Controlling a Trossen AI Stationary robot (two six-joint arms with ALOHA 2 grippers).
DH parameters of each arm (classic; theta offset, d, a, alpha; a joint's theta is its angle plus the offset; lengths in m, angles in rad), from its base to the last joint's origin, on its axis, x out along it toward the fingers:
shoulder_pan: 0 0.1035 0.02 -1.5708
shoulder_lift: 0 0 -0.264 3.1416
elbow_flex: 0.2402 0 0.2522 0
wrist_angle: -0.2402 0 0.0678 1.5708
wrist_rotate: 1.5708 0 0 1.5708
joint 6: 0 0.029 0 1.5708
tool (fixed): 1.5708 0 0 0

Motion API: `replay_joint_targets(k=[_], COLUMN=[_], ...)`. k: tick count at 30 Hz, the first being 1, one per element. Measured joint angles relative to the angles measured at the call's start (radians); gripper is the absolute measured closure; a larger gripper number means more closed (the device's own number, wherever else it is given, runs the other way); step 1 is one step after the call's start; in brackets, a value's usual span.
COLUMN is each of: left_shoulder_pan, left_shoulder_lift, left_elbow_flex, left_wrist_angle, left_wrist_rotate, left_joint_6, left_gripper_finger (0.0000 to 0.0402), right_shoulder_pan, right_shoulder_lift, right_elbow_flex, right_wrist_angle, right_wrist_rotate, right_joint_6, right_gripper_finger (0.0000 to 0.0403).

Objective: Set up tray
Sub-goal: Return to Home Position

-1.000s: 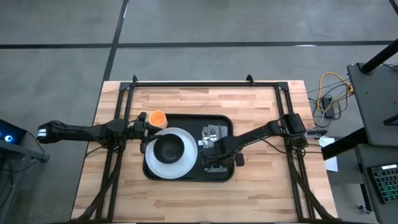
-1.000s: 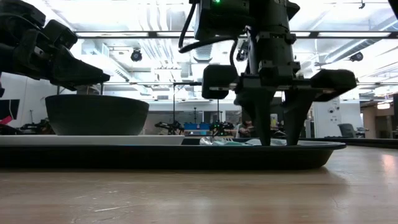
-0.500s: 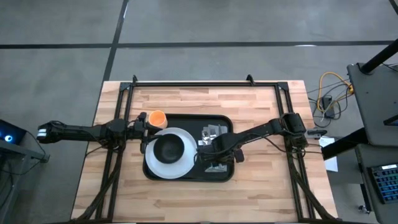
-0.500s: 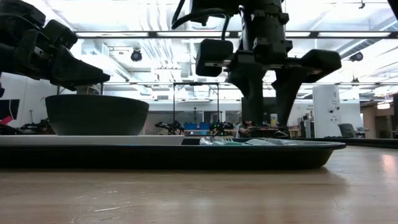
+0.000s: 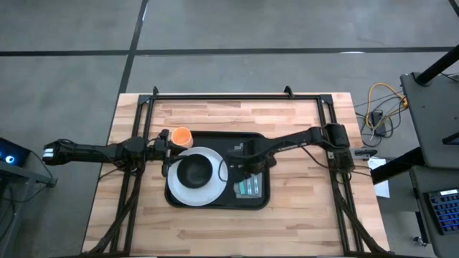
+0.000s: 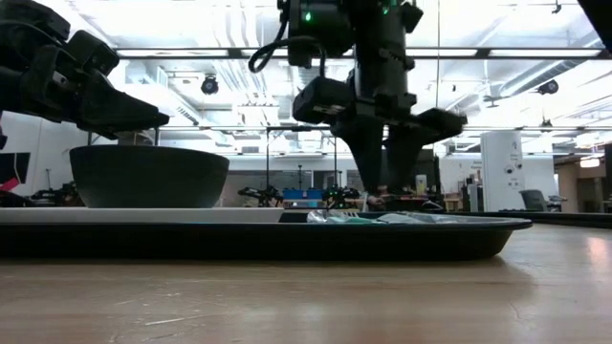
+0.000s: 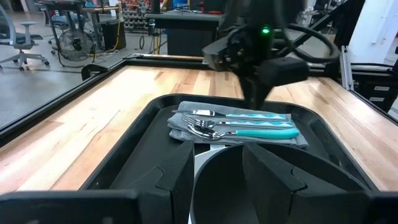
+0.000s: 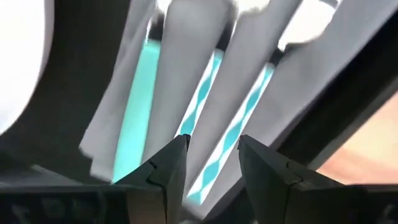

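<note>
We see the right gripper (image 8: 211, 140) hanging above the tray (image 5: 215, 139), its jaws narrowly parted and gripping nothing, over the teal cutlery (image 7: 249, 129). The left gripper (image 7: 217, 150), jaws likewise parted and empty, waits at the bowl (image 6: 148, 176).

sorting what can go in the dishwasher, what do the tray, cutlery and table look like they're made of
The tray looks like matte black plastic: dull, moulded rounded corners. The cutlery shows shiny metal heads and teal handles, probably plastic. The table looks like light wood, with plank seams and grain. The right end effector hangs above the tray.
</note>
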Motion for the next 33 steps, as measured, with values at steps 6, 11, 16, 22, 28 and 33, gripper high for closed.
replay_joint_targets(k=[6, 11, 16, 22, 28, 33], left_shoulder_pan=[0.0, 0.0, 0.0, 0.0, 0.0, 0.0], left_shoulder_lift=[0.0, 0.0, 0.0, 0.0, 0.0, 0.0], left_elbow_flex=[0.001, 0.0, 0.001, 0.0, 0.0, 0.001], left_wrist_angle=[0.0, 0.0, 0.0, 0.0, 0.0, 0.0], left_wrist_rotate=[0.0, 0.0, 0.0, 0.0, 0.0, 0.0], left_joint_6=[0.0, 0.0, 0.0, 0.0, 0.0, 0.0], left_gripper_finger=[0.0283, 0.0283, 0.0283, 0.0283, 0.0283, 0.0283], right_shoulder_pan=[-0.091, -0.174, -0.272, -0.378, -0.425, -0.401], right_shoulder_lift=[0.0, 0.0, 0.0, 0.0, 0.0, -0.001], right_elbow_flex=[-0.001, -0.001, -0.001, 0.007, 0.038, 0.061], right_wrist_angle=[0.0, 0.001, 0.003, 0.032, 0.183, 0.274], right_wrist_rotate=[0.033, 0.049, 0.05, 0.053, 0.057, 0.062], right_joint_6=[-0.22, -0.394, -0.554, -0.744, -0.908, -1.012], right_gripper_finger=[0.0275, 0.0273, 0.0276, 0.0279, 0.0275, 0.028])
